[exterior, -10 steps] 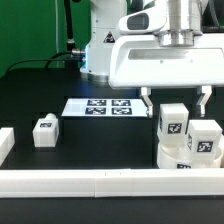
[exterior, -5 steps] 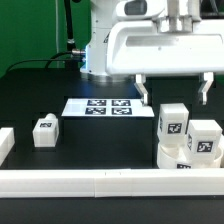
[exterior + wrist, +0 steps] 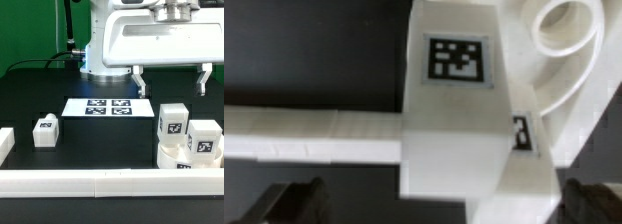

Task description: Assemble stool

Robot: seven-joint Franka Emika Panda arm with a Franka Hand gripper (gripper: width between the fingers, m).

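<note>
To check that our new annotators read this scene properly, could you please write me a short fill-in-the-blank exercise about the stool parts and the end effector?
The end effector holds nothing; its jaws stand ____.
Upright on the seat stand ____ legs: the nearer leg and the farther leg.
The third leg lies alone on the exterior view's ____ of the marker board.
Missing words: open; two; left.
</note>
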